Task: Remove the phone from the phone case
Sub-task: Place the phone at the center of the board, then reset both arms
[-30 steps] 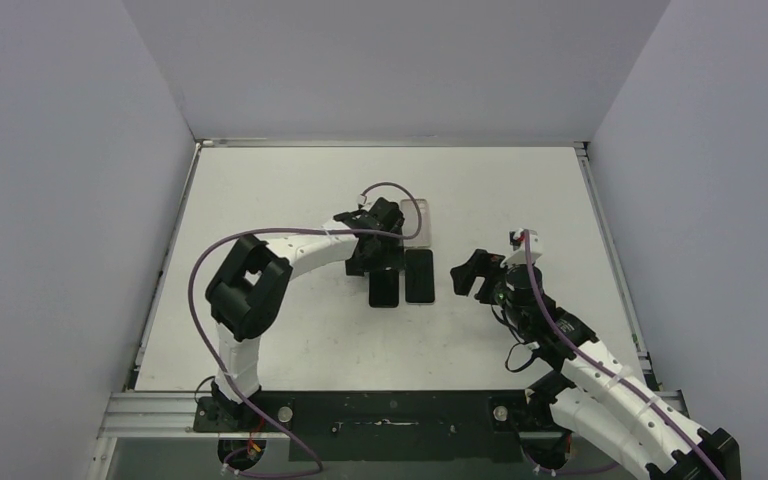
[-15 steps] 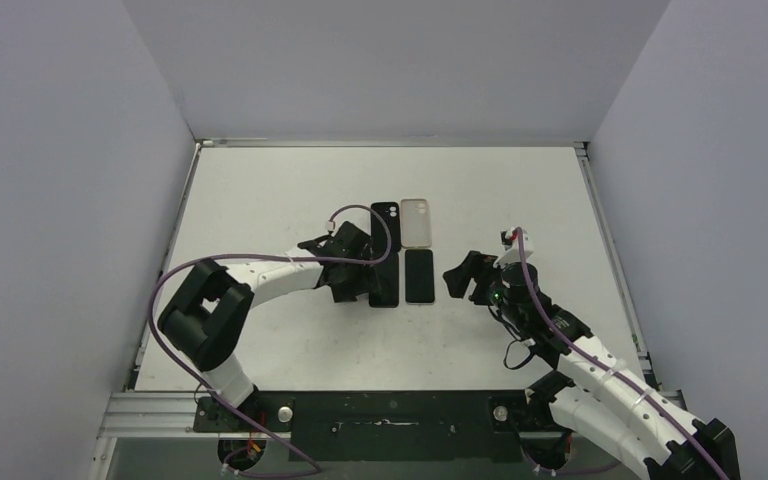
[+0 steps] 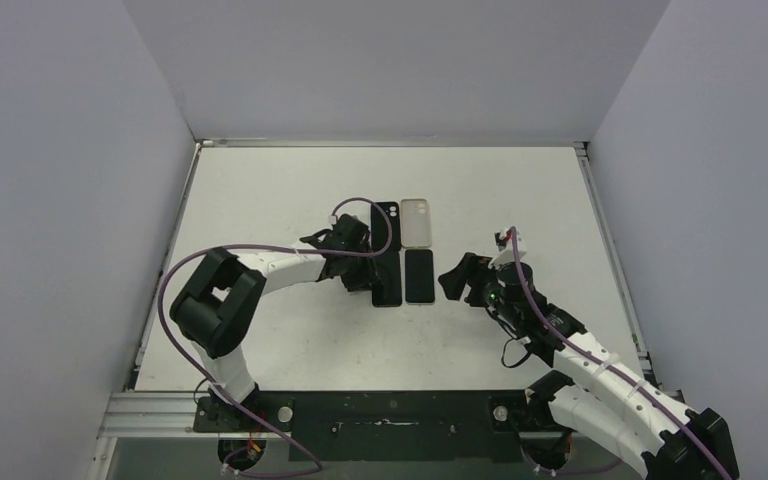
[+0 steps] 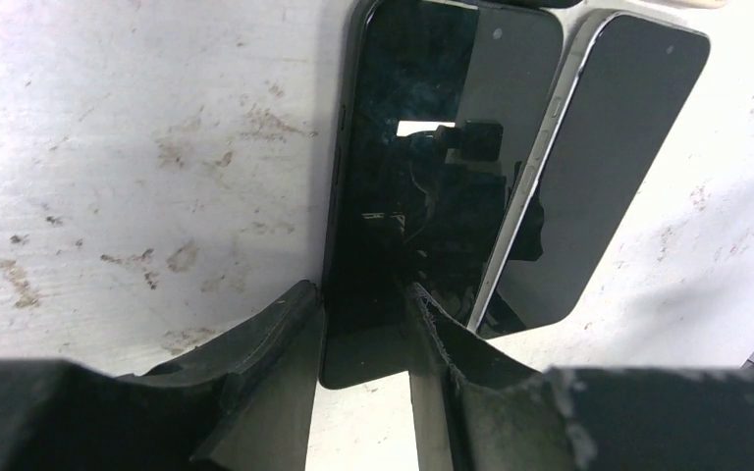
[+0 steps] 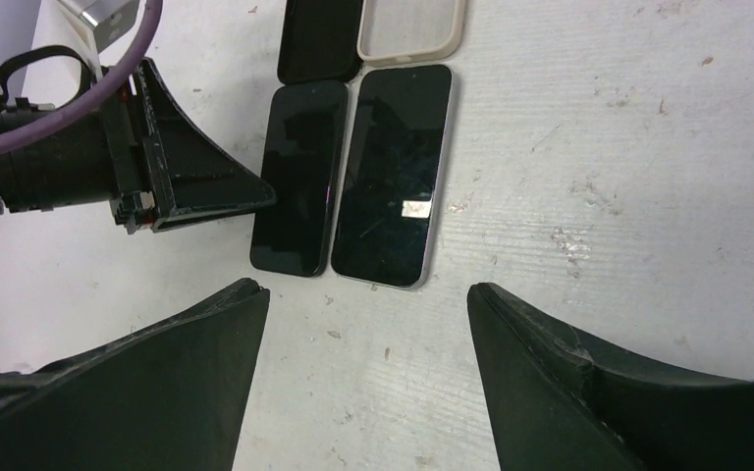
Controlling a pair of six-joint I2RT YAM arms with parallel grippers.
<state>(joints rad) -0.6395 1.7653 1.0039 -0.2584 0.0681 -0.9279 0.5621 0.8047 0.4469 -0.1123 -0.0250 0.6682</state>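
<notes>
Two bare phones lie face up side by side: a black one and a silver-edged one. Just beyond them lie an empty black phone case and an empty pale clear case. My left gripper sits low at the black phone's near left corner. Its jaws are narrowed, one finger against the phone's left edge, the other over the screen. My right gripper hovers open to the right of the phones, holding nothing.
The white tabletop is scuffed and stained. Grey walls close in the left, back and right sides. A purple cable loops above the left wrist, close to the black case.
My left gripper has come back from the cases to the black phone's left edge, and its jaws have narrowed. The black case now lies uncovered. The right gripper crept slightly left.
</notes>
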